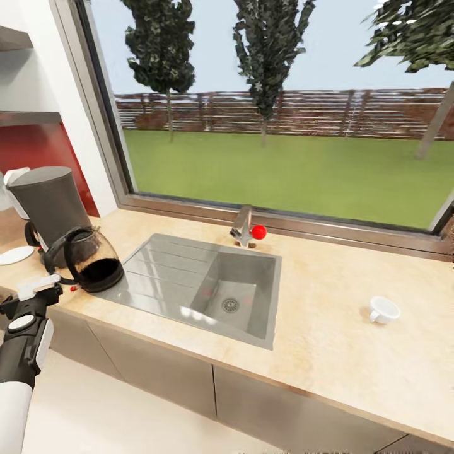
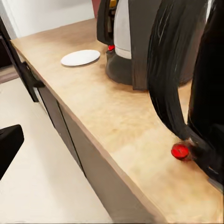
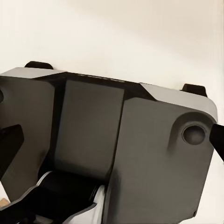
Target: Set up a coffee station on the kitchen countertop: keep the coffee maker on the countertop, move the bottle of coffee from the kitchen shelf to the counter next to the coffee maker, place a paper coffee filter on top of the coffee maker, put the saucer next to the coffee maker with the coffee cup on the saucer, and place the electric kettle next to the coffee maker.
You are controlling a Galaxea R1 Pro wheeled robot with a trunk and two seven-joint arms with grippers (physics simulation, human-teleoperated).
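A long beige stone-look counter [image 1: 328, 340] runs beneath a wide window looking onto a green lawn, trees and a wooden fence. A stainless steel sink [image 1: 208, 287] with a steel tap and red knob [image 1: 258, 232] is set into the middle. At the far left stands the dark grey coffee maker [image 1: 53, 205] with its glass carafe of dark coffee [image 1: 91, 258], a white round saucer [image 1: 16, 255] just beside it and a white electric kettle [image 2: 122, 28] behind. The small white coffee cup [image 1: 383, 310] stands upright, well apart on open counter right of the sink. The left arm's claw [image 1: 38, 287] hangs at the counter's front edge near the carafe; whether either claw is open cannot be told. Pale floor lies in front of the grey cabinets.
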